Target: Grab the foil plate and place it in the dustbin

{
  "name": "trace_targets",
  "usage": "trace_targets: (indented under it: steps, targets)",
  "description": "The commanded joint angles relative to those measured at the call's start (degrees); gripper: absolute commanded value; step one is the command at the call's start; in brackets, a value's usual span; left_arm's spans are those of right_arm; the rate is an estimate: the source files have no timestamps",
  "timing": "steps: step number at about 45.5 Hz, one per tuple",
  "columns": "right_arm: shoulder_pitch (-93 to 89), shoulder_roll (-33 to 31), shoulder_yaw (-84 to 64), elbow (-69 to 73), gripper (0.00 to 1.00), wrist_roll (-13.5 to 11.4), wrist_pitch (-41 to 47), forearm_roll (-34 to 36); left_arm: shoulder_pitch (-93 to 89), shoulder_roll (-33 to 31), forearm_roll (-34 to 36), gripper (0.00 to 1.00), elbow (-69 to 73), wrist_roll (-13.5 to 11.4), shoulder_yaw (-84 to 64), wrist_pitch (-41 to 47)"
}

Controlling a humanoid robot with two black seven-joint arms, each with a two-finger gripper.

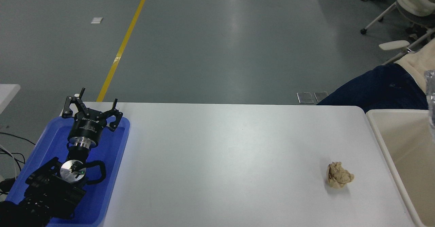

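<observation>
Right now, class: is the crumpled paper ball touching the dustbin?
Apart. The head view shows bare white table between the paper ball and the dustbin rim.

Foil plate (431, 94): silver sliver at right edge, above cream dustbin (384, 135) beside table.

Only a sliver of the crinkled silver foil plate (431, 94) shows at the right edge, above the large cream-beige plastic dustbin (384, 142), itself cropped there. The right hand is out of frame.
</observation>
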Motion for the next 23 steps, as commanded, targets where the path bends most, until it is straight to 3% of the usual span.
trace_targets:
  steps: [1, 4, 14, 23]
  targets:
    - [-17.76, -4.78, 10.10, -12.25, 0.00, -0.09, 0.00, -0.56, 0.00, -0.01, 0.00, 1.00, 0.02, 0.01, 0.00, 0.00]
    - [-23.04, -4.78, 12.38, -14.09, 0.00, -0.17, -0.17, -0.55, 0.00, -0.01, 0.00, 1.00, -0.06, 0.01, 0.00, 0.00]
    - [-40.44, -4.78, 22.05, -15.68, 0.00, -0.35, -21.51, 0.24, 0.00, -0.01, 0.09, 1.00, -0.06, 0.01, 0.00, 0.00]
    - [-49.94, -4.61, 27.76, -16.73, 0.00, -0.70, -33.38, 1.02, -0.08, -0.01, 0.09, 1.00, 0.02, 0.01, 0.00, 0.00]
